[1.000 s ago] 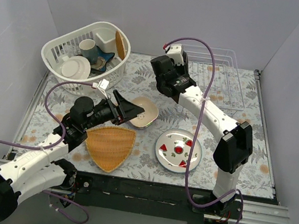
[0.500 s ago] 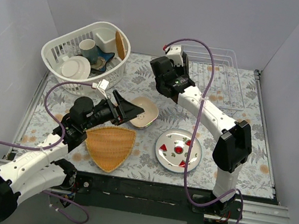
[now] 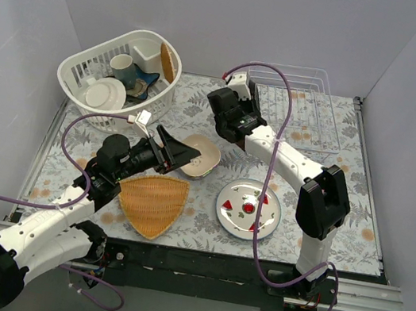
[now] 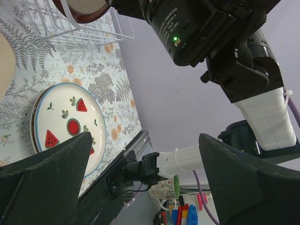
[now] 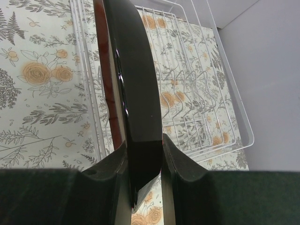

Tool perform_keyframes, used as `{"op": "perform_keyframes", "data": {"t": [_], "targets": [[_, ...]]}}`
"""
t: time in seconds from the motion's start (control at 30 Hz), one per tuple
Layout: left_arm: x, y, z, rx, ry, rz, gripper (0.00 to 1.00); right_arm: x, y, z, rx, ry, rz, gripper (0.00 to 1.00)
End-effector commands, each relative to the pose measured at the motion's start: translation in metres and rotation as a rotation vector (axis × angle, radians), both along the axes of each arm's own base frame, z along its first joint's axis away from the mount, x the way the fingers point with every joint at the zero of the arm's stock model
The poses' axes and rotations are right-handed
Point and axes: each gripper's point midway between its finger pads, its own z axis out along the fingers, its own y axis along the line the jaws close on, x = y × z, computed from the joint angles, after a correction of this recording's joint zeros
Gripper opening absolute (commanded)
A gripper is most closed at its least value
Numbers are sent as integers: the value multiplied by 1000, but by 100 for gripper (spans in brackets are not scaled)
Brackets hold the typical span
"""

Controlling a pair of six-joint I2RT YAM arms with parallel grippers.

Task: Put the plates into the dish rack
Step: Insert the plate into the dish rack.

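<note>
Right gripper (image 5: 143, 145) shift; glossy dark plate (image 5: 133, 75)

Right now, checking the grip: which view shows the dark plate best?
Right wrist: the dark plate sits edge-on in the right hand. Left wrist shows only a piece; top view, the arm hides it.

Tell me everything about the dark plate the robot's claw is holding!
The dark plate is round, glossy and dark red-brown, like glazed ceramic. The right wrist view shows it edge-on and upright, pinched at its lower rim by the right claw. It hangs over one end of the white wire dish rack. Whether it touches the wires cannot be told. Only the claw's fingers clearly touch it.
</note>
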Motion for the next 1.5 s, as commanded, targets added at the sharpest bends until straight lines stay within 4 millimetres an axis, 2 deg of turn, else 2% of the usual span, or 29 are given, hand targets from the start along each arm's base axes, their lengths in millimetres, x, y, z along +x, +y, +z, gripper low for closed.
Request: {"op": "perform_keyframes", "data": {"t": [0.0, 0.33, 0.63, 1.03, 1.13, 1.2, 1.4, 1.47], "targets": [[-4, 1, 1, -7, -14, 0, 98, 7, -10, 42, 96, -158, -64, 1], [-4, 3, -1, -9, -10, 9, 98, 17, -14, 20, 107, -100, -10, 1], [-3, 4, -3, -9, -4, 15, 98, 25, -9, -2, 100, -20, 120, 1], [-2, 4, -5, -9, 1, 23, 98, 25, 1, -36, 78, 99, 171, 1], [-3, 5, -5, -9, 1, 23, 98, 25, 0, -48, 43, 140, 160, 1], [-5, 6, -5, -13, -4, 25, 98, 26, -1, -47, 65, 133, 124, 1], [-9, 6, -9, -10, 7, 14, 98, 22, -18, -51, 35, 124, 8, 1], [-9, 7, -9, -12, 2, 16, 98, 19, -24, -58, 6, 142, -28, 1]]}}
